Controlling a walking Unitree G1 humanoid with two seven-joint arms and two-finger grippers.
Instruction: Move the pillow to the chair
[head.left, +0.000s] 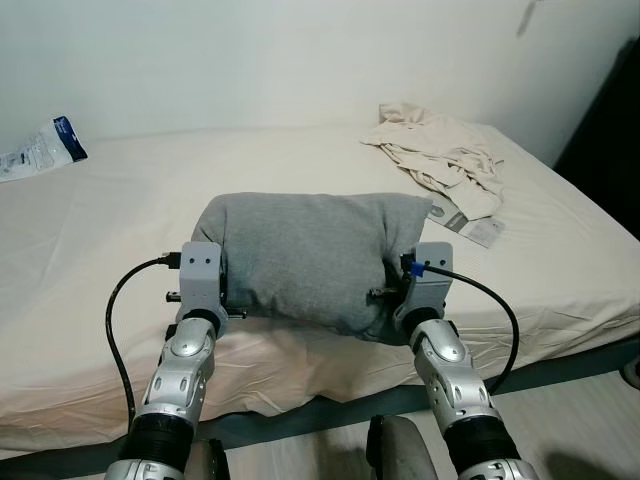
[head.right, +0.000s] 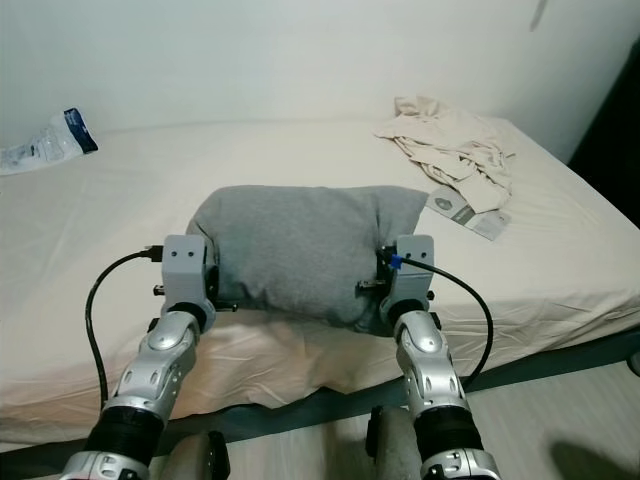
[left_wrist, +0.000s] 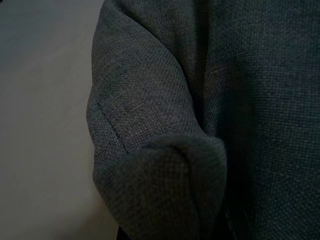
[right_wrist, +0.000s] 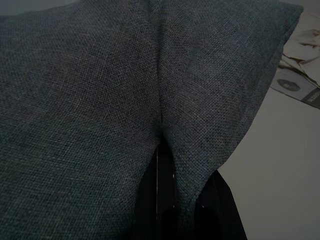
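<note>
A grey fabric pillow (head.left: 310, 250) sits between my two arms, over the near part of the cream bed (head.left: 100, 230). My left gripper (head.left: 228, 300) grips the pillow's left end, and the left wrist view has a bunched fold of grey fabric (left_wrist: 165, 175) close up. My right gripper (head.left: 386, 293) holds the right end. In the right wrist view its black fingers (right_wrist: 150, 200) pinch a crease of the pillow (right_wrist: 100, 100). From the head views the pillow hides both pairs of fingers.
A crumpled beige cloth (head.left: 445, 155) lies at the bed's far right, with a small flat packet (head.left: 470, 222) beside it. A plastic bag (head.left: 40, 147) lies at the far left against the white wall. The bed's front edge runs below my wrists, with floor at lower right.
</note>
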